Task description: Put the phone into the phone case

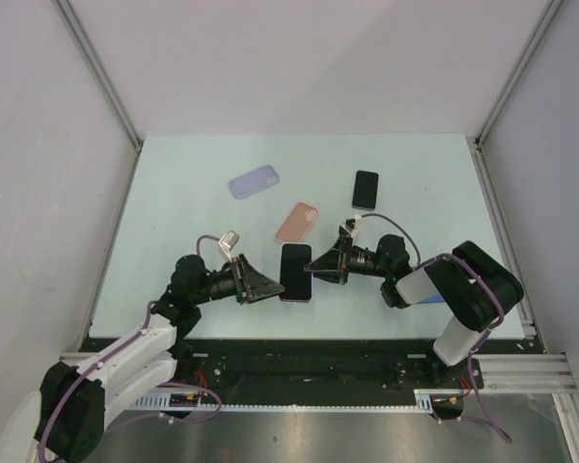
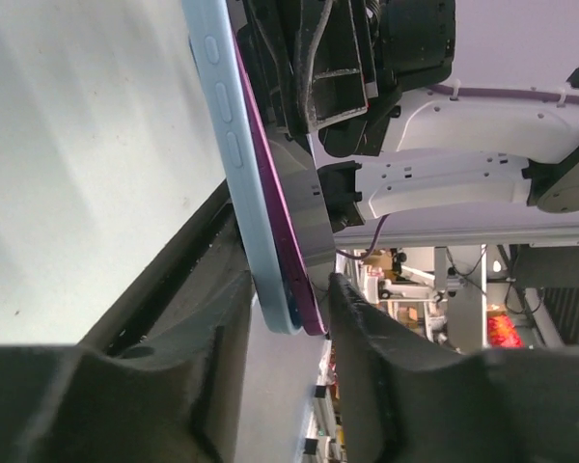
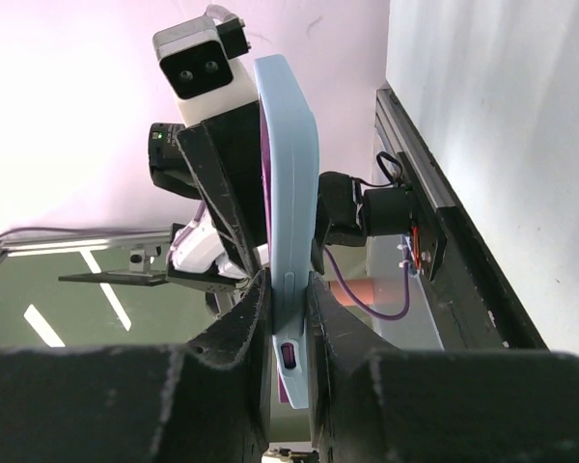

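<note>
Purple phone (image 1: pixel 295 272), dark screen up, sits in a pale blue phone case (image 2: pixel 251 222), its purple side showing above the case's rim, near the table's (image 1: pixel 174 222) front centre.

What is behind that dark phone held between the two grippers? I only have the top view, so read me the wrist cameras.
Observer: The left wrist view shows a light blue case against the back of the phone. A purple edge of the phone runs beside the case.
Operator: Check the right gripper's hold.
Observer: In the right wrist view, the right gripper is closed on one long side of the cased phone, pressing on both faces.
Operator: Now the left gripper.
Observer: In the left wrist view, the left gripper is closing around the opposite long side, and the case's side buttons show above it. I cannot tell whether the phone is fully seated.
</note>
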Motion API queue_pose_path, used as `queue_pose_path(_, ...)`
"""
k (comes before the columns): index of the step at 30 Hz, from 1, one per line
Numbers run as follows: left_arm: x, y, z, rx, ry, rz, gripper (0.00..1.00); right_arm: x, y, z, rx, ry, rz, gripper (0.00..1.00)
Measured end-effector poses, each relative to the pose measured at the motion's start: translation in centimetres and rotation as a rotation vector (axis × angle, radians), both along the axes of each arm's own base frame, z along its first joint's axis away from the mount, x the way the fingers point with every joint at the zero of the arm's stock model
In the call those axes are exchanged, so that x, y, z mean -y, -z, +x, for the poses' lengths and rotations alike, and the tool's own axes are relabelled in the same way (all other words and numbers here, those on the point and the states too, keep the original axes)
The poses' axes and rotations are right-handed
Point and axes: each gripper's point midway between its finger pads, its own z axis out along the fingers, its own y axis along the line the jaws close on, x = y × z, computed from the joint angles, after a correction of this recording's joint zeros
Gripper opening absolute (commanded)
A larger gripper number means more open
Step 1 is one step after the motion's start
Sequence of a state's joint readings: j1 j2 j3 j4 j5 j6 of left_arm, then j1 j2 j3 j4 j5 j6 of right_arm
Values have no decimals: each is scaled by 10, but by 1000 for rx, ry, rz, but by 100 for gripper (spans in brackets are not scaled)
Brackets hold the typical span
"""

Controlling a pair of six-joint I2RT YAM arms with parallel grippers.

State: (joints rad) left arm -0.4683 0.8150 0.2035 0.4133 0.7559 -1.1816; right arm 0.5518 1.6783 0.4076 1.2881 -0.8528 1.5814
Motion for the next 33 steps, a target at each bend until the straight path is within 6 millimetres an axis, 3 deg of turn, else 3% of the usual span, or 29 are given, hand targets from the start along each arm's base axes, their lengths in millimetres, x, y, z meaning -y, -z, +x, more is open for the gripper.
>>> queue_pose_path(4,0,1,-1,-12,5,-8,18,-1,2,0,-9,0,-2,5)
queue_pose_path(5,0,3,-2,-18,3,-6,4,-2,3,0,-11,-1,-4,7)
queue_pose_path(6,0,4,-2,-27,2,-6,0,-2,5,-1,-16,-2,-6,9)
queue_pose_path(9,-1,8,-2,-49,-7,-2,0,-3,8,0,-16,-2,-12,17)
queue_pose_path(13,-2,12,-2,-72,-14,8,0,-3,13,0,-27,-2,-20,20)
queue_pose_path(16,-3,18,-2,-87,-20,27,0,-4,18,1,-36,0,-28,2)
queue_pose_path(19,-4,21,-3,-99,-22,38,27,-5,21,0,-44,-1,-36,0)
queue_pose_path(20,-4,21,-4,-95,-21,39,40,-5,21,0,-44,-1,-36,0)
queue_pose_path(21,-4,21,-4,-90,-21,39,45,-5,21,0,-46,-1,-36,0)
queue_pose_path(24,-4,19,-5,-68,-17,41,51,-6,21,1,-65,7,-34,0)
queue_pose_path(33,-4,15,-4,-49,-15,30,51,-6,17,5,-92,33,-24,0)
